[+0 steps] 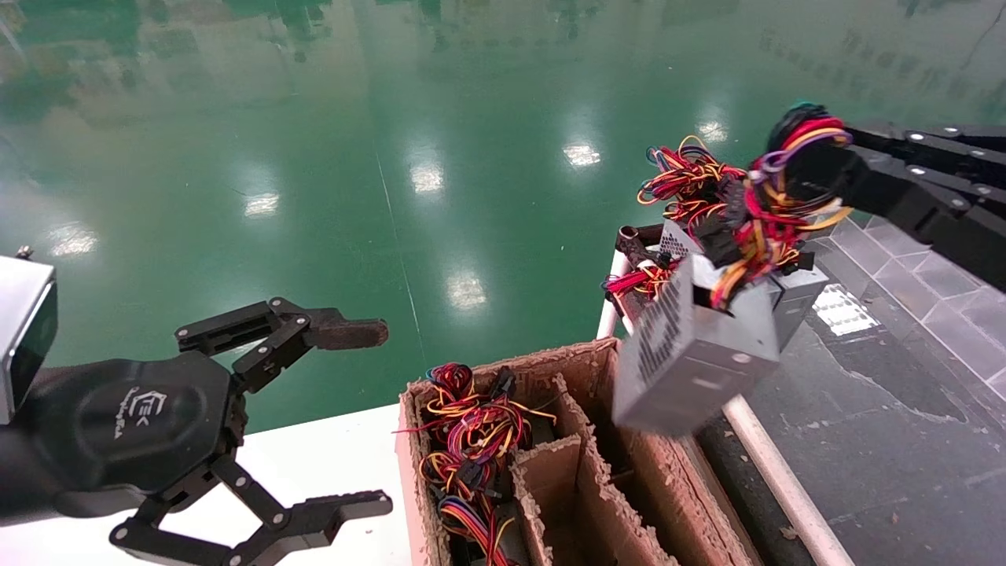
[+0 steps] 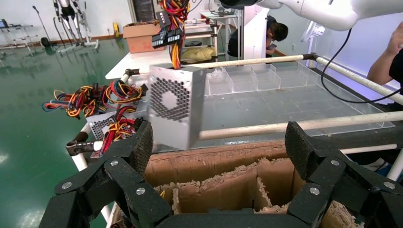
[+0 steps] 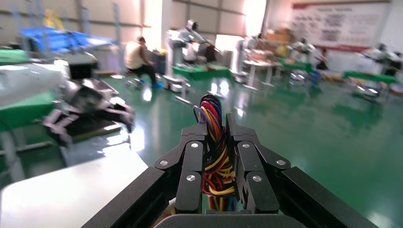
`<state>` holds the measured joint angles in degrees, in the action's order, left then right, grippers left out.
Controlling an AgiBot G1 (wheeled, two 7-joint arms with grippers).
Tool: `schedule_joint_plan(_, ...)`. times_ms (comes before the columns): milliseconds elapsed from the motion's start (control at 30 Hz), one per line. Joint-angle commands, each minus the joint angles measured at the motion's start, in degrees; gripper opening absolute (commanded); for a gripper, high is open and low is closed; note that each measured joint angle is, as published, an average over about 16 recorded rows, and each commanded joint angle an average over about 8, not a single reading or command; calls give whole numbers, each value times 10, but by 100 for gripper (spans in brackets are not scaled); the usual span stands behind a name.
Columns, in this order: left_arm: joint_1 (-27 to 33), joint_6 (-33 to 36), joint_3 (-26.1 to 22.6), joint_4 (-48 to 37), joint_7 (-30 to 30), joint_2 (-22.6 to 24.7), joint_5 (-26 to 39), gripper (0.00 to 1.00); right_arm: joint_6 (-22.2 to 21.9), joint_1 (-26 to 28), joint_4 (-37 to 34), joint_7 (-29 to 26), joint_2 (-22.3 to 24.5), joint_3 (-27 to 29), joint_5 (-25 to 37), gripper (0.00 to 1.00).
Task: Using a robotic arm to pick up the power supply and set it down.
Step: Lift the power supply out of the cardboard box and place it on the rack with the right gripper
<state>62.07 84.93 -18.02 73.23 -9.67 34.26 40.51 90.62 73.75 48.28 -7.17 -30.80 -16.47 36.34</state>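
The power supply [image 1: 692, 354], a grey metal box with a perforated vent face, hangs tilted in the air above the far right corner of a cardboard box [image 1: 515, 371]. My right gripper [image 1: 809, 169] is shut on its bunch of red, yellow, black and purple wires [image 3: 212, 107], well above the box body. The right wrist view shows the right gripper [image 3: 216, 128] clamped on that bundle. In the left wrist view the power supply [image 2: 173, 111] dangles beyond the cardboard box [image 2: 214, 164]. My left gripper [image 1: 385, 418] is open and empty at the left, over the white table [image 1: 314, 464].
The cardboard box has torn dividers [image 1: 554, 472] and holds more wire bundles [image 1: 471, 440] in its left cell. More supplies with tangled wires [image 1: 684, 185] sit on a rack behind. A white tube rail [image 1: 778, 472] edges a grey tray surface [image 1: 904, 393] on the right.
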Motion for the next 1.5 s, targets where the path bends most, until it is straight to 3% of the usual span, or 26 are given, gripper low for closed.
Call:
schedule_joint_plan(33, 0, 0, 0, 0, 0, 0, 0, 100, -2, 5, -7, 5, 12, -7, 4, 0)
schedule_joint_plan(400, 0, 0, 0, 0, 0, 0, 0, 100, -8, 22, -94, 68, 83, -15, 27, 0)
schedule_joint_plan(633, 0, 0, 0, 0, 0, 0, 0, 100, -49, 43, -152, 134, 101, -25, 78, 0)
schedule_joint_plan(867, 0, 0, -1, 0, 0, 0, 0, 100, -102, 83, -221, 177, 73, -47, 142, 0)
schedule_joint_plan(1500, 0, 0, -1, 0, 0, 0, -1, 100, -144, 208, -365, 231, -46, -95, 232, 0)
